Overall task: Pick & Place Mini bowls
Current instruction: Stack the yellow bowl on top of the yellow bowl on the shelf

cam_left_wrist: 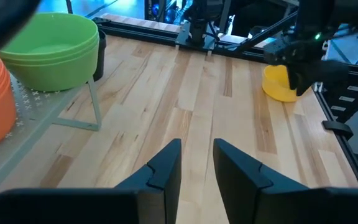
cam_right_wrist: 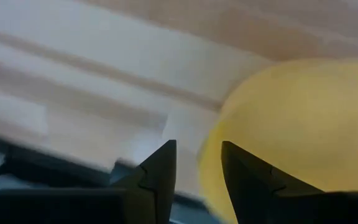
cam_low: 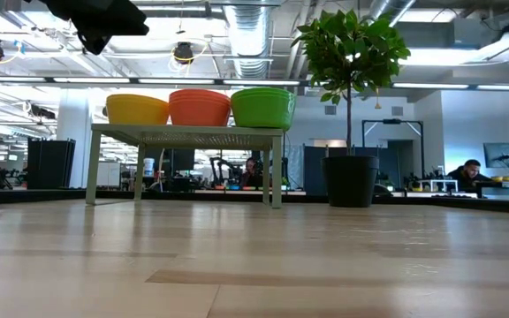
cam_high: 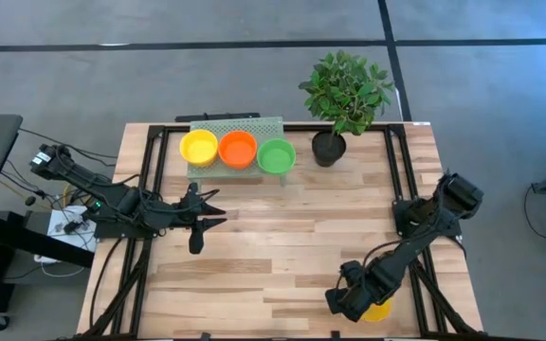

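High view: yellow [cam_high: 198,147], orange [cam_high: 238,149], green [cam_high: 276,155] bowl stacks on rack [cam_high: 265,126], bench [cam_high: 282,256] far edge; loose yellow bowl [cam_high: 379,310] under right end effector [cam_high: 342,301].
Left wrist view: left end effector [cam_left_wrist: 196,155] fingers apart, empty.
Right wrist view: fingers apart, straddling bowl rim.

The wooden table [cam_high: 282,246] carries a pale green rack [cam_high: 235,128], a potted plant [cam_high: 344,95], and apparently one yellow bowl [cam_high: 379,310].

My right arm folds low toward the table's near right corner, its gripper [cam_high: 356,299] down there, fingers [cam_right_wrist: 160,171] slightly parted. My left arm reaches in from the left edge, its gripper [cam_high: 197,216] hovering, fingers [cam_left_wrist: 166,165] narrowly parted.
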`<control>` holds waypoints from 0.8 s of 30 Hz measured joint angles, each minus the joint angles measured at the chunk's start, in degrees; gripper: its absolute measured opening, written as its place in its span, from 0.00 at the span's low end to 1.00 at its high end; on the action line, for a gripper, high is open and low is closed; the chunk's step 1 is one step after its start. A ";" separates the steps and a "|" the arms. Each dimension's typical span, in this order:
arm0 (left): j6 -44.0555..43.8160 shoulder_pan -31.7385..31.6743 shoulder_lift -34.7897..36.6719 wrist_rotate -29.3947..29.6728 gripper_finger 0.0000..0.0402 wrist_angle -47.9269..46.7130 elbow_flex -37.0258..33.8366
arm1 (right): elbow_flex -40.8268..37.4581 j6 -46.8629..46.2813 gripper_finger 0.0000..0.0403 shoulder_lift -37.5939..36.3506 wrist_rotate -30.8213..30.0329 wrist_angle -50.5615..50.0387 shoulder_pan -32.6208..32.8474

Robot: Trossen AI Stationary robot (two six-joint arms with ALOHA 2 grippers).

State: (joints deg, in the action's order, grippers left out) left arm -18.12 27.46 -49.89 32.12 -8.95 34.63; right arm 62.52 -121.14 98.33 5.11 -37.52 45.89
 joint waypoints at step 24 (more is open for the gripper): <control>-2.32 -0.02 0.00 -0.41 0.24 1.36 0.00 | 4.38 41.01 0.05 3.93 6.91 -1.31 -16.30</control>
State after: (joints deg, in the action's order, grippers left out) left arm -20.44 27.44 -49.89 31.70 -7.59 34.63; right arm 66.90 -80.12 102.26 12.02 -38.83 29.58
